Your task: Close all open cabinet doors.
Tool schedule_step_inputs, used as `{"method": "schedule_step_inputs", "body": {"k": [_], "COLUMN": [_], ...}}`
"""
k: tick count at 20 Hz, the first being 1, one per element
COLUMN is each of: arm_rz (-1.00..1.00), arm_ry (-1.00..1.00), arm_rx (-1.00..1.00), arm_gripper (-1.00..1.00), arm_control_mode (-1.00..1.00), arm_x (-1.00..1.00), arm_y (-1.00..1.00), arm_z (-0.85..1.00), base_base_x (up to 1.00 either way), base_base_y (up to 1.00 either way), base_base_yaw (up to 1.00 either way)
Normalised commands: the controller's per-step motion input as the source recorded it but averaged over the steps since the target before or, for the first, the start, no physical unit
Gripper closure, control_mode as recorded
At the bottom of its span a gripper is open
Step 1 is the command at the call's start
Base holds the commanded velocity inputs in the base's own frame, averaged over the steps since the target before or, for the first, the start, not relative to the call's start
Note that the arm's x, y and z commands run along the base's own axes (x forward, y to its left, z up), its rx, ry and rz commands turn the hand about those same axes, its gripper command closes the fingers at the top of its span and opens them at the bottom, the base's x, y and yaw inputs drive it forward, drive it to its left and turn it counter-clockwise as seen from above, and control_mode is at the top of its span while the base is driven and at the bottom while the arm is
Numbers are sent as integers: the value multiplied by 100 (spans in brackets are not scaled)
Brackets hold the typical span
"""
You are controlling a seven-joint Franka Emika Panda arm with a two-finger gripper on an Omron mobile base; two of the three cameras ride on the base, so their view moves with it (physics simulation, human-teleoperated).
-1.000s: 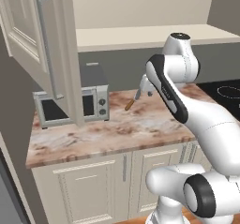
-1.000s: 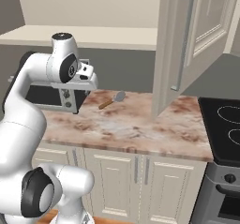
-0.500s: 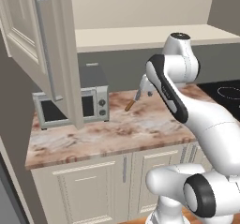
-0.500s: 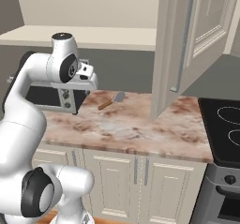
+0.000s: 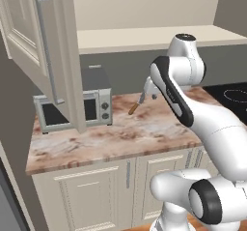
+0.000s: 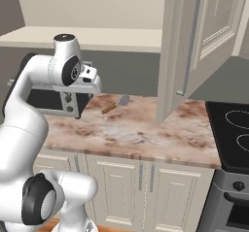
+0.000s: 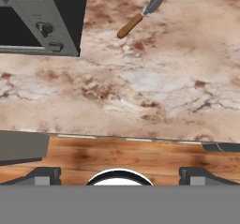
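Hovering with my fingers (image 7: 47, 174) spread and released, I am well clear of the open cabinet door (image 5: 50, 56) off to one side.

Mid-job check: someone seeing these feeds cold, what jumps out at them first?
The tall cream cabinet door swung wide open over the marbled counter, its long grey bar handle facing the room. Next, the white arm folded high above the counter, its end effector open and looking straight down at the stone, holding nothing. Smaller catches: a grey microwave at the counter's left end and a wooden-handled spatula lying beside it.
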Motion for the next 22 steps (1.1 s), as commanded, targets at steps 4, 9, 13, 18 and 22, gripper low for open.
{"method": "schedule_step_inputs", "body": {"k": [4, 9, 13, 18, 22], "arm_rz": [0, 0, 0, -2, -5], "arm_ry": [0, 0, -3, -7, -9], "arm_rx": [0, 0, 0, 0, 0], "arm_gripper": [-100, -100, -100, -100, -100], "arm_control_mode": [100, 100, -100, -100, -100], "arm_x": [0, 0, -11, -55, -74], "arm_y": [0, 0, -5, -12, -27], "arm_z": [0, 0, -7, -12, -24], "base_base_x": [0, 0, 0, 0, 0], "base_base_y": [0, 0, -1, 0, 0], "base_base_yaw": [0, 0, 0, 0, 0]}}
